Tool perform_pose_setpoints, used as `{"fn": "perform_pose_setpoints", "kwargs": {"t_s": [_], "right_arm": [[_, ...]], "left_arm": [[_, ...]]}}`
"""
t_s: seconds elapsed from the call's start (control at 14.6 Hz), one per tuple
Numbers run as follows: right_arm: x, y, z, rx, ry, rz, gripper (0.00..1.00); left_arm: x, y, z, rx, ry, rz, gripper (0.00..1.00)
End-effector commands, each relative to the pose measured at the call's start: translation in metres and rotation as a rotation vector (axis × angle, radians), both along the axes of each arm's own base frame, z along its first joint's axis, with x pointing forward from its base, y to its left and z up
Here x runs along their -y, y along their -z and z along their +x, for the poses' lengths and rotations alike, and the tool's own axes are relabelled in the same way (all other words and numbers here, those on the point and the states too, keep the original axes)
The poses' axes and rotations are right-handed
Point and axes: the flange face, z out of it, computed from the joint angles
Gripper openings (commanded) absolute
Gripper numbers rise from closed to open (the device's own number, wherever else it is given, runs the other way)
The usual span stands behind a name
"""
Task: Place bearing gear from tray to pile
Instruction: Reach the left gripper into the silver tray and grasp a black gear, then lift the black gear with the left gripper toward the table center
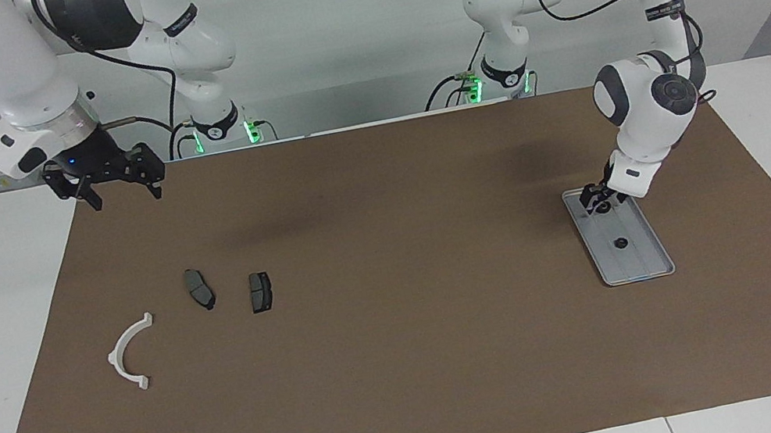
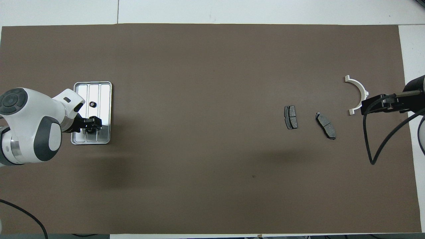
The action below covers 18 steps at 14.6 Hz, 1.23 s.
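Over at the right arm's end of the table, the right gripper (image 1: 120,185) hangs in the air with its jaws spread wide and nothing in them. Below it lies the pile (image 1: 190,314): a white half-ring bracket (image 1: 130,352) and two dark grey pads (image 1: 200,288). On to the left arm's end: a silver ridged tray (image 1: 646,264) holds a gear (image 1: 619,243), small, dark and round, sitting loose mid-tray. The left gripper (image 1: 597,199) is down in the tray's robot-side end, around a second dark piece; grip unclear.

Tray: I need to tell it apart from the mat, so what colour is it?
Shiny silver-grey with lengthwise ridges; the tray shows best in the overhead view.
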Motion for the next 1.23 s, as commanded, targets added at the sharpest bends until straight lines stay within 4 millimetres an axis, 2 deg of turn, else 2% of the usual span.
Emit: {"fn": "perform_pose_setpoints", "kwargs": {"t_s": [0.0,0.07,0.21,0.34,0.55,0.62,0.75,0.89,0.96,1.03,1.17], "right_arm": [[0.003,-0.001,-0.010,0.002,-0.018,0.015,1.00],[0.003,0.001,-0.010,-0.001,-0.018,0.015,1.00],[0.003,0.001,-0.011,-0.001,-0.018,0.015,1.00],[0.003,0.002,-0.011,-0.002,-0.018,0.015,1.00],[0.004,0.002,-0.011,-0.004,-0.015,0.015,1.00],[0.004,0.002,-0.011,-0.002,-0.016,0.015,1.00],[0.005,0.002,-0.012,-0.004,-0.016,0.014,1.00],[0.005,0.002,-0.013,-0.003,-0.021,0.014,1.00],[0.005,0.002,-0.013,-0.003,-0.021,0.014,1.00],[0.005,0.002,-0.013,-0.004,-0.024,0.015,1.00],[0.005,0.002,-0.013,-0.003,-0.024,0.014,1.00]], "left_arm": [[-0.004,0.005,-0.005,0.008,0.017,0.010,0.77],[-0.003,0.006,-0.006,0.008,0.018,0.010,0.77],[-0.003,0.009,-0.009,0.001,0.017,0.010,0.68],[-0.002,0.010,-0.010,-0.001,0.016,0.009,0.47],[-0.002,0.009,-0.009,0.001,0.015,0.009,0.07],[-0.002,0.008,-0.008,-0.001,0.013,0.008,0.00],[0.001,-0.001,0.001,0.012,-0.006,-0.005,0.00],[0.023,-0.026,0.021,0.016,-0.082,-0.064,0.00],[0.041,-0.042,0.031,0.023,-0.122,-0.080,0.00],[0.066,-0.054,0.039,0.023,-0.166,-0.078,0.00],[0.134,-0.070,0.047,0.039,-0.252,-0.074,0.00]]}}
